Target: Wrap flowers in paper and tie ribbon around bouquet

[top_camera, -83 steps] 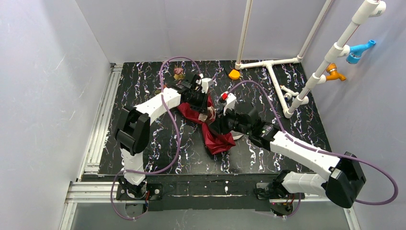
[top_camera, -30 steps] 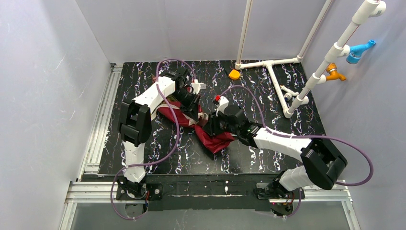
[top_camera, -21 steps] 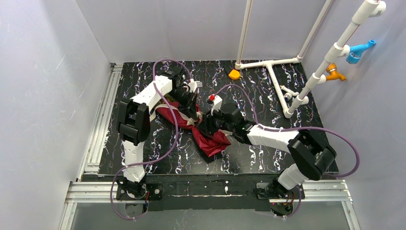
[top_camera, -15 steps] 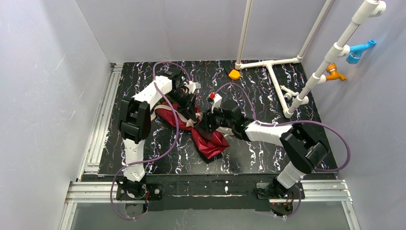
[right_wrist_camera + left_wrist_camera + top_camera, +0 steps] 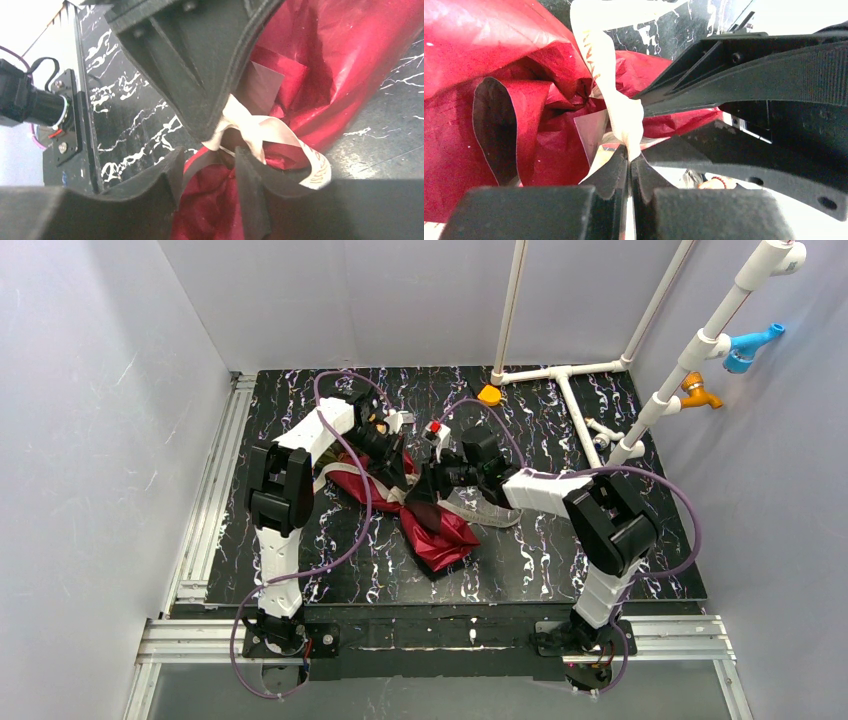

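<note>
**A:** From above?
**B:** The bouquet (image 5: 437, 530) lies mid-table (image 5: 560, 540). The left gripper (image 5: 398, 473) and right gripper (image 5: 432, 484) meet over it, but I cannot tell their jaws. A ribbon (image 5: 480, 512) tail lies to the right.
**A:** Left wrist?
**B:** Plainer here. The left gripper is pressed together, pinching the ribbon beside the red paper (image 5: 484, 60).
**A:** Right wrist?
**B:** The right gripper's fingers (image 5: 248, 172) are spread and straddle the ribbon's crossing, clamping nothing.

The dark red paper (image 5: 440, 535) lay crumpled in a loose, crinkly bundle, its folds gaping open. The cream ribbon (image 5: 624, 107) ran loose across its middle, one flat end trailing off to the right.
</note>
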Tool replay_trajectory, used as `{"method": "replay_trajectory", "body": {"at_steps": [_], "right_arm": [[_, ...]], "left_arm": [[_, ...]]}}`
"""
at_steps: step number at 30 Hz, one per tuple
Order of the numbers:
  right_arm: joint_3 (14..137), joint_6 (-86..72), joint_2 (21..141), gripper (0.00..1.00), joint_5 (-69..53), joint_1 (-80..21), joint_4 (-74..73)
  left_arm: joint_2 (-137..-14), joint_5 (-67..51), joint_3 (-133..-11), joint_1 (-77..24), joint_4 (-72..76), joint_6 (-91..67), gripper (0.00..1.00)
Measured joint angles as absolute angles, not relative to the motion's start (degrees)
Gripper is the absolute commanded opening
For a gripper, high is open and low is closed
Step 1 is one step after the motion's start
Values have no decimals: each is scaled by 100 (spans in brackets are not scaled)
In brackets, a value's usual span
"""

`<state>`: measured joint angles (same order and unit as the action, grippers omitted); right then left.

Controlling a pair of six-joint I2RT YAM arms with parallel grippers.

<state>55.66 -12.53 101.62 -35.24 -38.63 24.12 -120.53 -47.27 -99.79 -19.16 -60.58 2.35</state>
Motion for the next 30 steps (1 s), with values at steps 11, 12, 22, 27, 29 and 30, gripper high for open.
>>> {"method": "replay_trajectory", "body": {"at_steps": [11,12,22,27,29,30], "right_arm": [[5765,-1050,10560,41,-3977,-3752,2257],[5774,-1050,10560,41,-3992,-3752,2259],[5841,-1087,10575,35,-4115,-3752,2366],[5874,-1155,10672,32,-4139,-3752,2416],[5874,-1173,10678,31,-4145,-3752,2416],[5876,-1177,10683,29,-4156,-3752,2416]], "left_arm": [[-12055,-4807,-9970,-1892,-6071,239,0],[-12055,-4810,-9970,-1892,-6071,239,0],[-12055,-4840,-9968,-1892,-6069,239,0],[-12057,-4851,-9968,-1887,-6071,239,0],[-12057,-4853,-9968,-1887,-6071,239,0],[-12057,-4853,-9968,-1887,-6071,239,0]]}}
